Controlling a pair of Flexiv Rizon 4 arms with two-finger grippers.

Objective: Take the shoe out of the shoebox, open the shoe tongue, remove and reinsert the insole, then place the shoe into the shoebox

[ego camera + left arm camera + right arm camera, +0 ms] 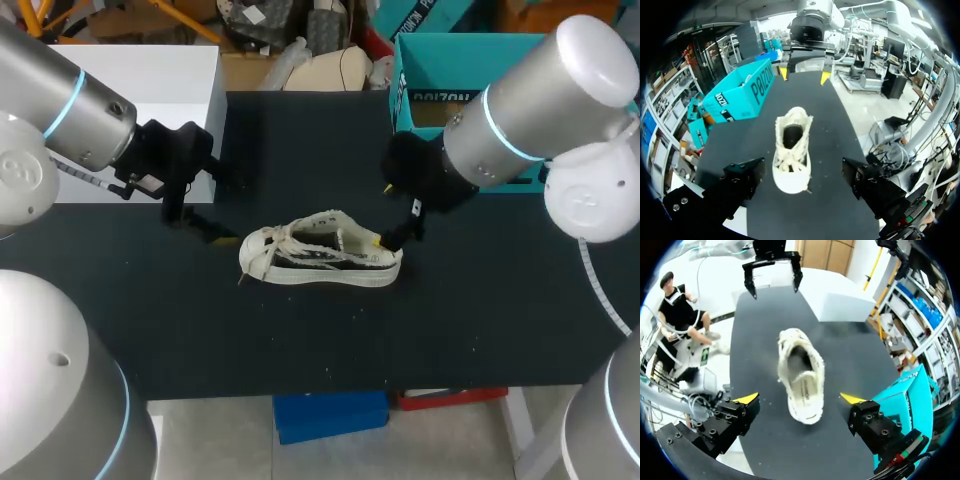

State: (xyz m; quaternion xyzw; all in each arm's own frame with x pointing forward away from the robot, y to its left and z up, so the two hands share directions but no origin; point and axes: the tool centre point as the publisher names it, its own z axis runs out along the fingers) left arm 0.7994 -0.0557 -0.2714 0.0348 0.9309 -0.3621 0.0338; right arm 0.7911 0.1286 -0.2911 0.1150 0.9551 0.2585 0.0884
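Observation:
A white, worn sneaker (320, 252) lies upright on the black table (480, 300), outside the teal shoebox (430, 100), with its laces loose. My left gripper (205, 228) stands open at the toe end; in its wrist view the toe of the sneaker (791, 150) sits between the wide-spread fingers (742, 182) without touching them. My right gripper (385, 215) stands open at the heel end. There the sneaker (801, 375) lies with its heel between the two yellow tips of that gripper (800, 398), apart from both. The shoe's mouth is dark, and I cannot make out the insole.
The shoebox (740, 95) stands at the back right of the table, behind my right arm. A white box (150, 80) sits at the back left, beside my left arm. Bare black table (760, 340) surrounds the shoe.

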